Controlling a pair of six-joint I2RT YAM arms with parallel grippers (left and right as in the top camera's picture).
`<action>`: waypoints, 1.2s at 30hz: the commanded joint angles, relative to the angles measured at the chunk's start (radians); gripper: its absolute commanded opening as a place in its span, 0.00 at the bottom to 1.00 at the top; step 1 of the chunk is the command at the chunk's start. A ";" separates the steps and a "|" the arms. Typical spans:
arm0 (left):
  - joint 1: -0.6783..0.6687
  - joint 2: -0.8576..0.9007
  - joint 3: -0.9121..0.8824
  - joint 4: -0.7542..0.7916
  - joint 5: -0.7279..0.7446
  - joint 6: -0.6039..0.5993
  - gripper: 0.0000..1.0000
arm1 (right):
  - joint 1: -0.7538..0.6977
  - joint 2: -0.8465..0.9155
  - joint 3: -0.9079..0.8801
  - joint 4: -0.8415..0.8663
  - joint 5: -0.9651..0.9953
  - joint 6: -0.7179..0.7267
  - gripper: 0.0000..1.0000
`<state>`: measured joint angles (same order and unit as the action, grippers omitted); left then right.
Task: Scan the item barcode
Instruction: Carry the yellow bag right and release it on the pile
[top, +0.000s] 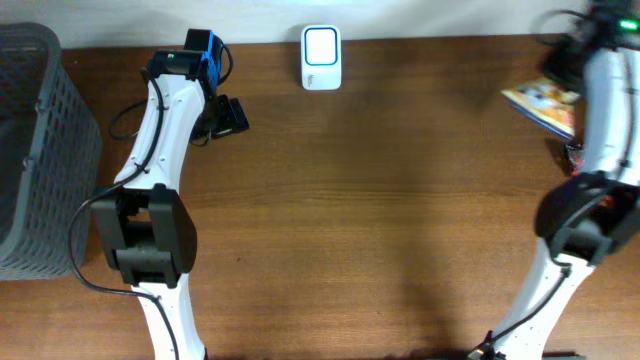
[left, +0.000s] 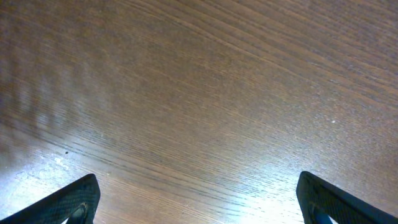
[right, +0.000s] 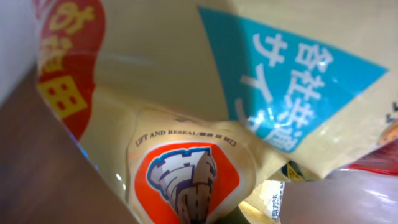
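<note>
Snack packet lies close against the closed right gripper.

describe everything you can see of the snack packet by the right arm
The snack packet is a glossy, crinkled film pouch, mostly cream-yellow, with a blue panel of white Japanese characters, a red patch and an orange label marked "lift and reseal". It is tilted at the table's far right, beside the right arm; the right end effector seems shut on it, its fingers hidden.
</note>
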<state>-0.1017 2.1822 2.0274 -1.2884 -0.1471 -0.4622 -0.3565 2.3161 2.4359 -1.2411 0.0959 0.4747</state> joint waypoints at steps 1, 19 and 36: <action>0.000 -0.004 0.003 0.001 -0.007 -0.005 0.99 | -0.153 -0.013 -0.050 -0.040 0.006 -0.008 0.04; 0.000 -0.004 0.003 0.001 -0.007 -0.005 0.99 | 0.001 -0.597 -0.294 -0.410 -0.137 -0.191 0.77; 0.000 -0.004 0.003 0.001 -0.007 -0.005 0.99 | -0.174 -0.552 -1.162 0.481 0.043 -0.179 0.04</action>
<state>-0.1043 2.1826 2.0274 -1.2888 -0.1471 -0.4622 -0.5026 1.8118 1.1988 -0.7155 0.1196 0.2886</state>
